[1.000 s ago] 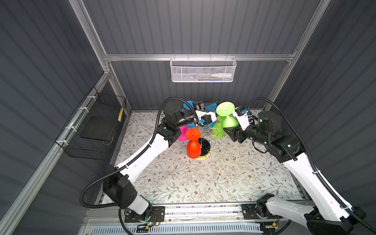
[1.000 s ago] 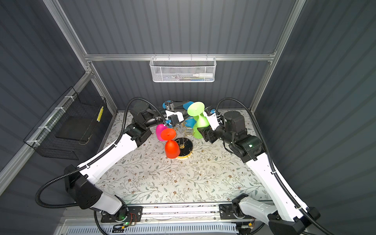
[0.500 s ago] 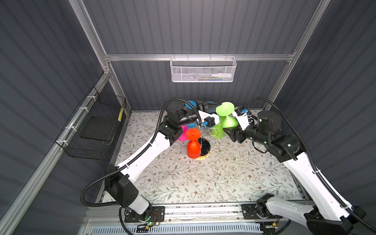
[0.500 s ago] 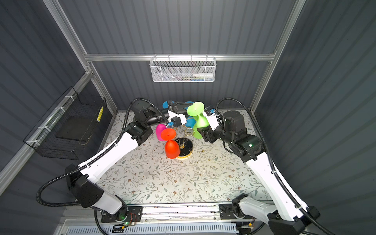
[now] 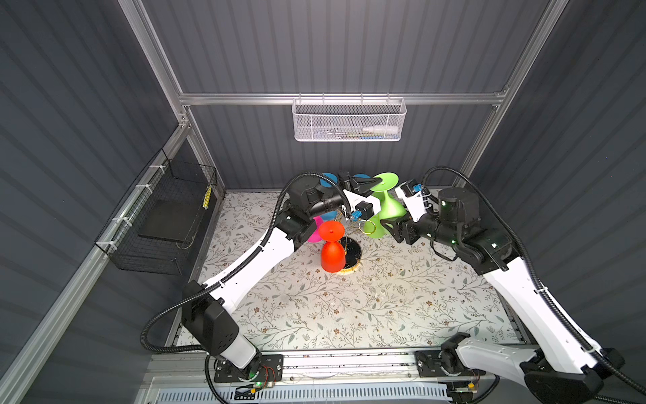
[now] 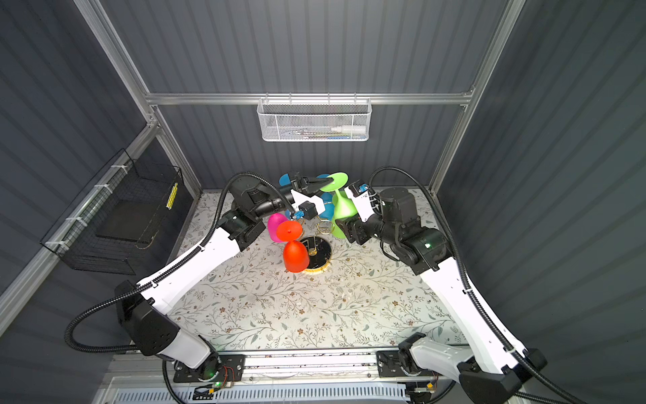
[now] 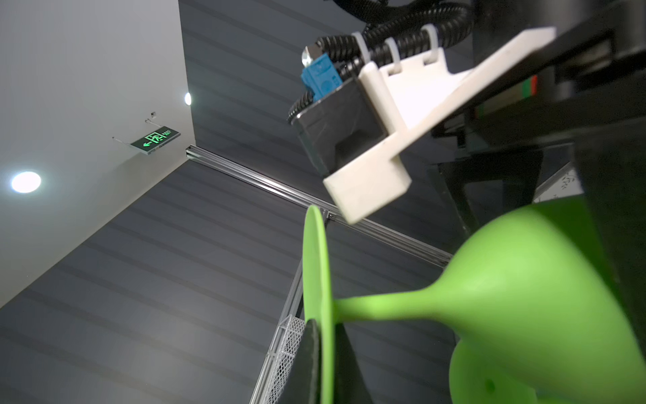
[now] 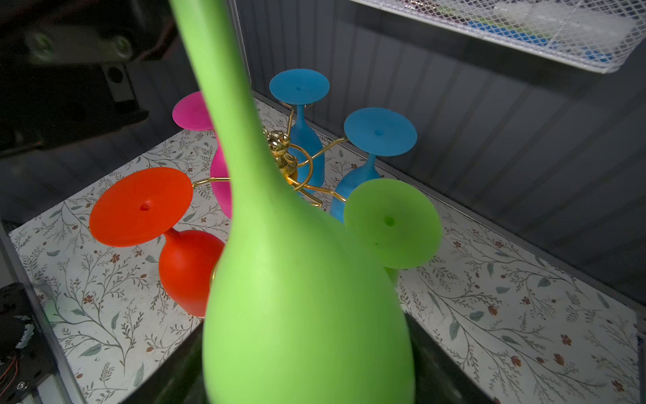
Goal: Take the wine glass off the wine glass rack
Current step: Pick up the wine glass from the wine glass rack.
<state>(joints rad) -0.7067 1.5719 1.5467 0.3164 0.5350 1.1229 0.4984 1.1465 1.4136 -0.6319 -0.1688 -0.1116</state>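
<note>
Currently: green wine glass [image 5: 388, 206], upside down with its foot uppermost, up beside the rack [image 5: 352, 252] and higher than the glasses hanging there. Held by left gripper [image 5: 374, 182], pinched narrow on the foot's rim, and right gripper [image 5: 394, 224], spread wide around the bowl. Hanging on the rack: red glass [image 5: 332, 255], pink glass [image 8: 192, 112], two blue glasses [image 8: 380, 131], second green glass [image 8: 391, 224].

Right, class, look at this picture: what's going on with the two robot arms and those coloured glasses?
Both arms hold one green wine glass upside down. The right gripper is closed around its bowl, and the left gripper is shut on its foot. The glass appears clear of the gold rack, where a red glass and four others hang.
</note>
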